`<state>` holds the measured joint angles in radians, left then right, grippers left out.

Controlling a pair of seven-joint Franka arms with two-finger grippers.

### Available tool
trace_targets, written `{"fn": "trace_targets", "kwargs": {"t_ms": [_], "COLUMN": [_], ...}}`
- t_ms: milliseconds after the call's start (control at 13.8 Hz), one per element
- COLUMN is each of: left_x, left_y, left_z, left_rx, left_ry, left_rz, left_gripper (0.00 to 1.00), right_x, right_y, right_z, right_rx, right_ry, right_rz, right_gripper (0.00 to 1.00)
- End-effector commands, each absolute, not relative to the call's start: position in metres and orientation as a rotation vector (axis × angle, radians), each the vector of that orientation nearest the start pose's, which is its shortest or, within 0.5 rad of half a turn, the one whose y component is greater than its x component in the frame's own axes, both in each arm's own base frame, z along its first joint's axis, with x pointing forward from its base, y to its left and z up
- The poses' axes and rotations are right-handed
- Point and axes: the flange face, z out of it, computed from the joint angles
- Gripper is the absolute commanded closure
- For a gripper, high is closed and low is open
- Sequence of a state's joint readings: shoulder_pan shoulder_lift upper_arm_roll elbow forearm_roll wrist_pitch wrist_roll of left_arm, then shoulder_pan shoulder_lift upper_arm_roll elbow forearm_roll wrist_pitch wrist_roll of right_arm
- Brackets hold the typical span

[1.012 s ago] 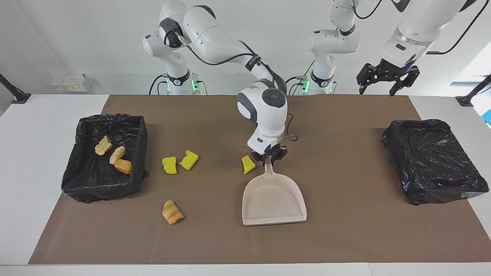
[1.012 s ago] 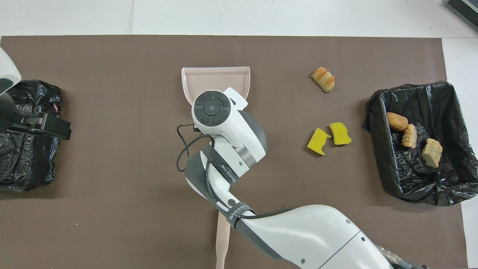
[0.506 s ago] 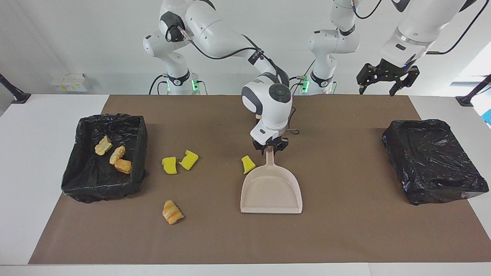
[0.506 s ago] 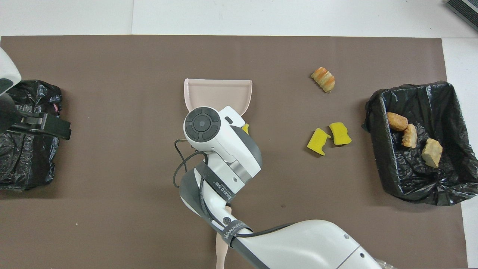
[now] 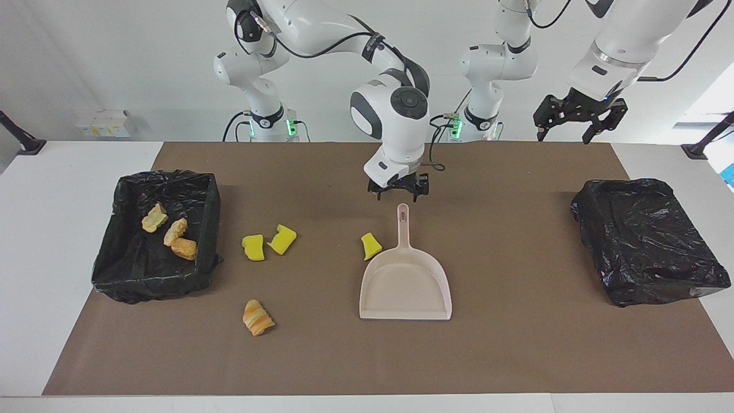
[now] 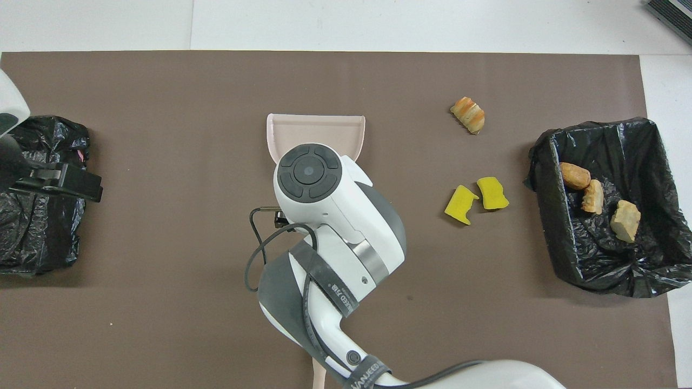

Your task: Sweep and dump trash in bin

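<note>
Nearest the robots: right gripper [image 5: 399, 194] spread open, empty, over the handle tip of the dustpan [image 5: 405, 287]; left gripper [image 5: 575, 123] open, empty, waiting above the left arm's end of the table.

Done: three pastry lumps [image 5: 170, 232] in the bin [image 5: 211, 218].

Left: sponge chunk [image 5: 371, 245] just beside the dustpan's handle, sponge pair [image 5: 266, 243] near the bin, farthest out a lone pastry lump [image 5: 258, 317].

Hidden under the right arm in the overhead view: that gripper and the single chunk.
</note>
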<state>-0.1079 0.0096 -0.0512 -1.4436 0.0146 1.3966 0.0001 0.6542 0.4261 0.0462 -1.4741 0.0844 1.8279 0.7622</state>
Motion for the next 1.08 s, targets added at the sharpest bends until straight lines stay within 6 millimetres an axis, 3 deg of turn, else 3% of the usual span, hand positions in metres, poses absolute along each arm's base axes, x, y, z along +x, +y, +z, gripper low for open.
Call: {"fn": "trace_targets", "kwargs": {"t_ms": [0, 145, 289, 578, 867, 940, 1012], "left_x": [0.53, 0.538, 0.541, 0.533, 0.527, 0.526, 0.524], "left_y": [-0.083, -0.103, -0.141, -0.232, -0.318, -0.334, -0.341], "left_z": [0.663, 0.645, 0.622, 0.555, 0.468, 0.442, 0.429], "left_rx": [-3.116, -3.119, -3.122, -3.15, -3.155, -3.165, -3.173], "left_ry": [0.247, 0.277, 0.279, 0.27, 0.29, 0.227, 0.223], "left_rz": [0.049, -0.016, -0.034, -0.149, -0.087, -0.081, -0.099], "left_gripper": [0.0, 0.0, 0.0, 0.0, 0.0, 0.0, 0.0], "right_x": [0.458, 0.412, 0.365, 0.266, 0.225, 0.218, 0.214], "right_y": [0.443, 0.452, 0.448, 0.427, 0.419, 0.422, 0.422], "right_z": [0.432, 0.43, 0.424, 0.394, 0.377, 0.371, 0.363], "right_rx": [-3.096, -3.121, -3.128, -3.055, -3.008, -3.007, -3.0], "right_ry": [0.166, 0.196, 0.23, 0.323, 0.384, 0.404, 0.416], "right_rz": [0.262, 0.279, 0.282, 0.282, 0.353, 0.346, 0.332], "right_gripper": [0.0, 0.0, 0.0, 0.0, 0.0, 0.0, 0.0]}}
